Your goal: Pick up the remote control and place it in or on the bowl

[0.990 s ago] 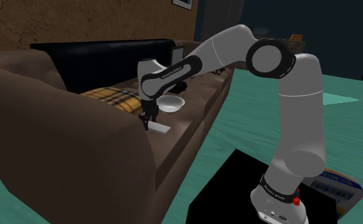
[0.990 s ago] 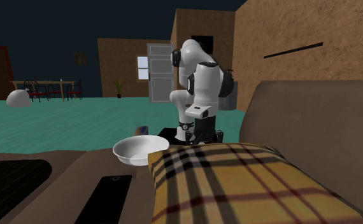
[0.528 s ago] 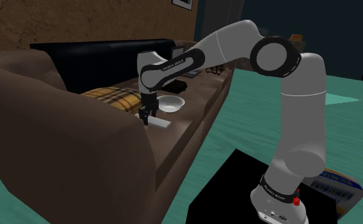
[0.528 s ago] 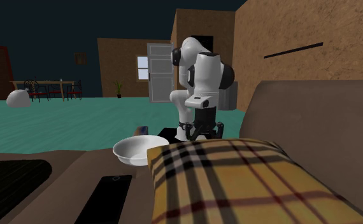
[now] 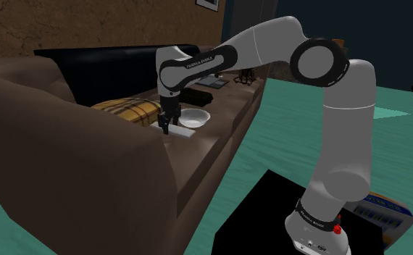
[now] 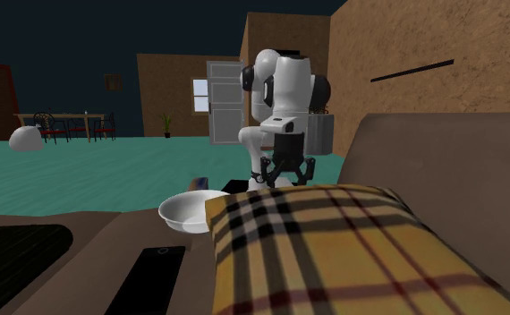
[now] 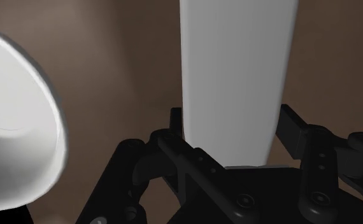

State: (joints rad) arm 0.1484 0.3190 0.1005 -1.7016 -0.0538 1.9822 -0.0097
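**Fingers clamped on the remote control, bowl just beside**

Both long edges of the remote control, a plain grey-white slab, are pressed by the fingers. It is thus held in the gripper and runs straight out from it over the brown sofa seat. Whether the slab's far end is clear of the seat cannot be told from the wrist view.

The white bowl is set on the seat just beside the gripper, toward the shoulder view's right. Its rim is kept apart from the remote control, with a strip of bare seat seen between them.

On the gripper's other side a yellow plaid pillow is laid against the sofa back, close to the fingers, so little room is left there. Past the bowl the seat is bounded by its front edge, beyond which a teal floor is spread wide.

A flat black item is laid on the seat, on the side of the bowl away from the stand.
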